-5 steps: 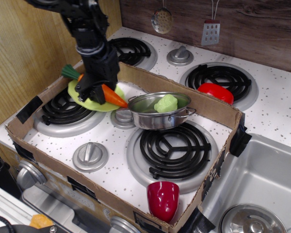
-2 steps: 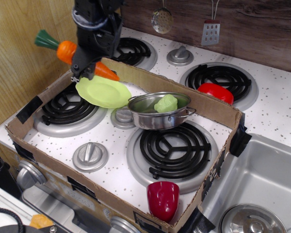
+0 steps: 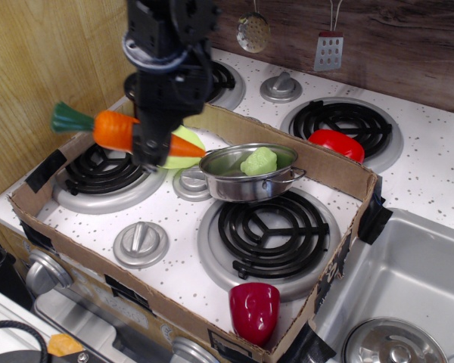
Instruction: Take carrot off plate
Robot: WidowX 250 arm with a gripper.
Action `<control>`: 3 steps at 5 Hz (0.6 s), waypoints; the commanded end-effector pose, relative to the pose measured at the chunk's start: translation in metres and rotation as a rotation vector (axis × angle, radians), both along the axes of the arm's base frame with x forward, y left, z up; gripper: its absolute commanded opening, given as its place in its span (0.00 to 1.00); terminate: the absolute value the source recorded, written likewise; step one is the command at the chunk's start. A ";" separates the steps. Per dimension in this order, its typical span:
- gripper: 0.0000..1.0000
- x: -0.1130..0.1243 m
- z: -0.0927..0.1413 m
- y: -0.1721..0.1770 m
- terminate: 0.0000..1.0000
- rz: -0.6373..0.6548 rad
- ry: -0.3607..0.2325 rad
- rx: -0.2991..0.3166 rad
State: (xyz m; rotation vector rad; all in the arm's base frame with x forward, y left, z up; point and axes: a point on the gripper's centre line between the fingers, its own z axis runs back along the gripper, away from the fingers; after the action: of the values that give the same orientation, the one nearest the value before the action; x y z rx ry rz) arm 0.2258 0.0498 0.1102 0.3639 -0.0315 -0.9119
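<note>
- On my far left I see the orange plastic toy carrot with its dark green stem end pointing left; it lies roughly level in the air, above the front-left black coil burner.
- The black robot gripper comes down from the top of the view and is clenched around the carrot's middle, so the orange tip sticks out on its right side.
- Behind the gripper I can make out part of the small round lime-green plastic plate; the arm hides most of it, and the carrot is lifted clear of it as far as I can tell.
- All this sits inside the low brown cardboard box wall that frames the front half of the white speckled toy stove.
- Just right of the plate stands the silver metal pot, with a lumpy light-green toy inside it.
- At the front of the box, right of centre, I see a dark red plastic cup.
- Beyond the box, on the back-right burner, rests a red pepper-like toy.
- At the far right edge is the steel sink basin.
</note>
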 end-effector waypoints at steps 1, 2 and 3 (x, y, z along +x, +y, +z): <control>0.00 0.009 -0.015 -0.053 0.00 0.114 -0.081 -0.213; 0.00 0.017 -0.045 -0.070 0.00 0.100 -0.064 -0.325; 0.00 0.036 -0.063 -0.082 0.00 0.084 -0.106 -0.365</control>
State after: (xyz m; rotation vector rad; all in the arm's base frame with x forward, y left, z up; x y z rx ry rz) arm 0.2399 -0.0192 0.0266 0.0477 -0.2372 -0.7734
